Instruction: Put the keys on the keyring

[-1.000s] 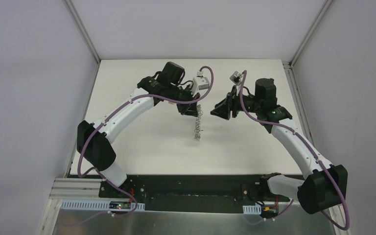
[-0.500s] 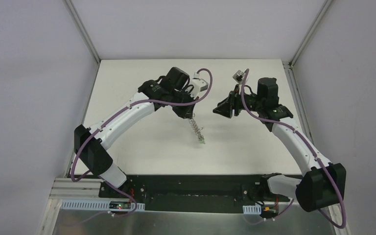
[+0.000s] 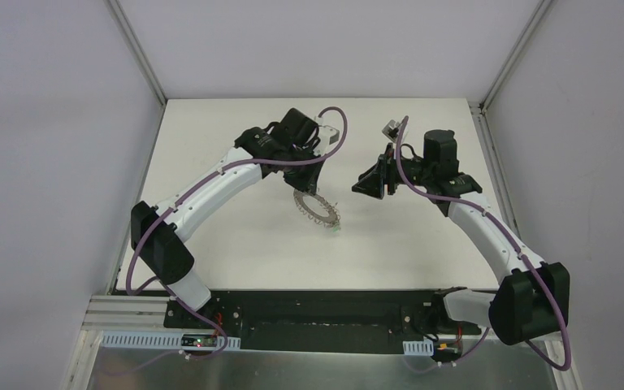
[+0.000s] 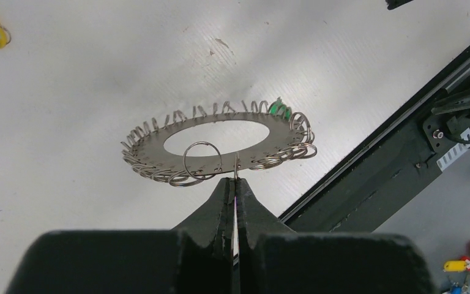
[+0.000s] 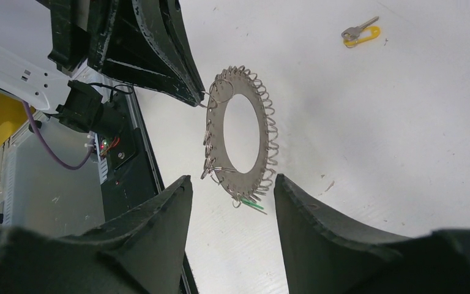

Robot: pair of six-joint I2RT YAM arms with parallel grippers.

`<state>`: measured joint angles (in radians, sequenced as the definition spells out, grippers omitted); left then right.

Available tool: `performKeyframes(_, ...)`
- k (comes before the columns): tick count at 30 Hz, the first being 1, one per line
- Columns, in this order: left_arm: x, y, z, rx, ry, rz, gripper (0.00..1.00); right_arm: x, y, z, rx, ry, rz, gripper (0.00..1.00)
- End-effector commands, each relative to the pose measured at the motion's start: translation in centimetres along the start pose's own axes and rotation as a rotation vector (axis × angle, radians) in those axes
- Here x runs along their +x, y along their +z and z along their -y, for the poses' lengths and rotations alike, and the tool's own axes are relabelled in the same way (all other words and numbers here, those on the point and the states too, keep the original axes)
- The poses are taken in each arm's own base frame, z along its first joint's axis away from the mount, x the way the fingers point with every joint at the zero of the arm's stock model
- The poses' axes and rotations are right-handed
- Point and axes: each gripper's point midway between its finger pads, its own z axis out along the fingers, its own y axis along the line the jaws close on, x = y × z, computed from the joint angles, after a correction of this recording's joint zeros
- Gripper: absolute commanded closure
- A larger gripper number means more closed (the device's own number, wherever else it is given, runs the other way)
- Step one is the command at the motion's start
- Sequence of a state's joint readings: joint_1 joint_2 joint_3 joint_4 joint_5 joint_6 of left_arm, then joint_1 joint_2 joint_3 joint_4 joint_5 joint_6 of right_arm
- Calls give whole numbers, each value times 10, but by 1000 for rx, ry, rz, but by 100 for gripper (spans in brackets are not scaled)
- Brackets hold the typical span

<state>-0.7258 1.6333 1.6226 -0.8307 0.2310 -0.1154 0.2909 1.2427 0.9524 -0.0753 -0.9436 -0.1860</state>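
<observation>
Keyring face toward right end effector, green key outermost.

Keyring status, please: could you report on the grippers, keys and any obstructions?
Left gripper shut on keyring, held aloft. Right gripper open, empty, facing it. Green key at ring's rim; yellow key loose on table. Nothing in the way.

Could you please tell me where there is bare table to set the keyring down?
The broadest bare table lies between the keyring and the near black rail. It is crowded mid-table, where the shut left gripper holds the ring, facing the open right gripper.
</observation>
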Motion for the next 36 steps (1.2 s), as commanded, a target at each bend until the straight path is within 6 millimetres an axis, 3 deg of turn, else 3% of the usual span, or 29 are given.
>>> performKeyframes(1,-7,-6,3,-9,-48,30,100,-4,0,-3,-36,-48,14,45)
performKeyframes(25,-5,-7,2,-1,-48,71,100,1,3,-3,-69,-30,-3,44)
performKeyframes(32,-11,-18,32,184,52,143,100,2,1,-17,-146,-40,-4,46)
performKeyframes(36,-15,-37,55,316,154,230,100,1,-1,-23,-172,-48,-1,47)
